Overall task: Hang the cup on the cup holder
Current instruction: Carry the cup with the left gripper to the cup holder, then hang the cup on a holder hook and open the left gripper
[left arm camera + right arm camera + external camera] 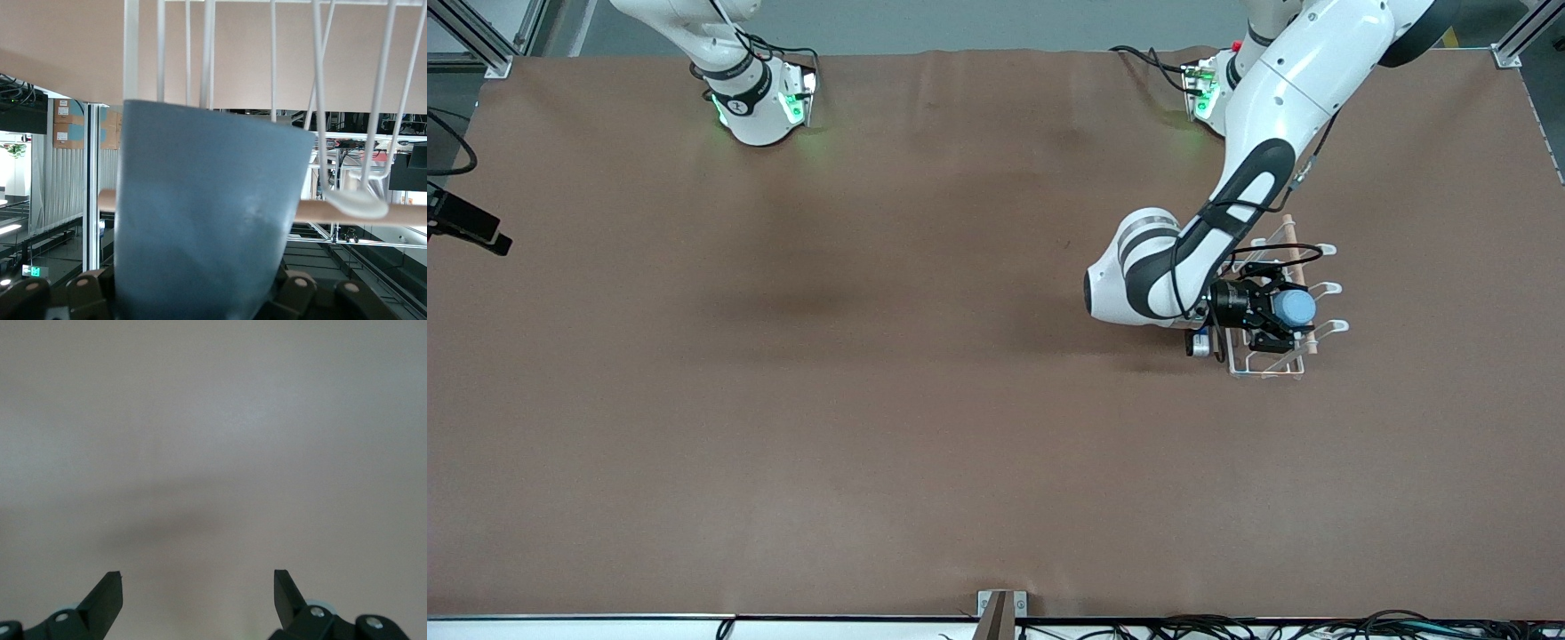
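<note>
My left gripper (1272, 313) is shut on the light-blue cup (1295, 308) and holds it upside down over the cup holder (1325, 289), a white wire rack with a wooden dowel (1288, 228) along its top. In the left wrist view the cup (207, 213) fills the space between the fingers (87, 293). The dowel (393, 213) crosses at its level, with white prongs (360, 203) beside it. Whether the cup touches a prong is hidden. My right gripper (198, 587) is open over bare table, away from both, with nothing between its fingers.
The brown table cover (827, 373) stretches wide toward the right arm's end. The right arm's base (756, 98) stands at the table's edge by the robots. A camera mount (1000, 613) sits at the edge nearest the front camera.
</note>
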Tool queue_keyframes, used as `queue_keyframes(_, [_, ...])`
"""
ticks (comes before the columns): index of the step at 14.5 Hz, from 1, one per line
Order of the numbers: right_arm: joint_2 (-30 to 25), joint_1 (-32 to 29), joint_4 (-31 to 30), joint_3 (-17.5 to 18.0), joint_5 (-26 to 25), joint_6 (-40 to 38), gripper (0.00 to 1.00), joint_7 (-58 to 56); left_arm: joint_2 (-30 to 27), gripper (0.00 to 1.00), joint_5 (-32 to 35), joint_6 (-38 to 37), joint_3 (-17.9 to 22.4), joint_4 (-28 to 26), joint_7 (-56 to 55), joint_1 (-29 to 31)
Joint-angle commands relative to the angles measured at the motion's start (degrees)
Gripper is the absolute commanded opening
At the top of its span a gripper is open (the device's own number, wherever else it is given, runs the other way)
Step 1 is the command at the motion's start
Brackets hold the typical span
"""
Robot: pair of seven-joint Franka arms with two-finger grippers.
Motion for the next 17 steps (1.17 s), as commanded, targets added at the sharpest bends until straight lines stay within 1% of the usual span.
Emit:
queue_keyframes(1, [-0.92,0.19,-0.43,0.26,0.45,0.06,1.0,0.23,1.33,0.35,1.06,-1.3,-0.04,0.86,-1.24,-0.05])
queue_keyframes(2, [-0.92,0.19,-0.43,0.26,0.45,0.06,1.0,0.23,1.25,0.52,0.37,-1.39,-0.13,1.47,-1.33,0.04])
queue_keyframes(3, [-0.92,0.19,-0.43,0.26,0.45,0.23,1.0,0.23,1.07,0.83,0.01,-1.65,-0.13,1.48,-1.34,0.04])
queue_keyframes(4, [-0.92,0.19,-0.43,0.26,0.45,0.32,1.0,0.23,0.81,0.93,-0.34,-2.0,-0.13,1.74,-1.34,0.22])
queue_keyframes(5, [-0.92,0.19,-0.43,0.26,0.45,0.32,1.0,0.23,0.63,0.98,-0.95,-2.0,-0.22,2.0,-1.25,0.48])
queue_keyframes(6, [-0.92,0.19,-0.43,0.26,0.45,0.32,1.0,0.23,0.54,1.0,-1.31,-2.0,-0.22,2.01,-1.25,0.48])
queue_keyframes(10, [-0.92,0.19,-0.43,0.26,0.45,0.32,1.0,0.32,-1.03,1.0,-3.24,-3.32,-0.31,2.71,-0.55,0.39])
queue_keyframes(14, [-0.92,0.19,-0.43,0.26,0.45,-0.12,1.0,0.4,-3.14,1.0,-7.89,-2.88,-1.8,8.23,-0.73,0.39])
queue_keyframes(15, [-0.92,0.19,-0.43,0.26,0.45,0.06,1.0,0.4,-4.02,1.0,-7.47,-2.53,-1.45,8.59,-1.94,0.48])
queue_keyframes(16, [-0.92,0.19,-0.43,0.26,0.45,0.14,1.0,0.4,-4.81,0.97,-7.38,-2.27,-1.45,11.03,-5.0,0.83])
queue_keyframes(17, [-0.92,0.19,-0.43,0.26,0.45,0.06,1.0,0.4,-5.86,0.97,-9.29,-2.09,-1.71,13.23,-5.29,1.35])
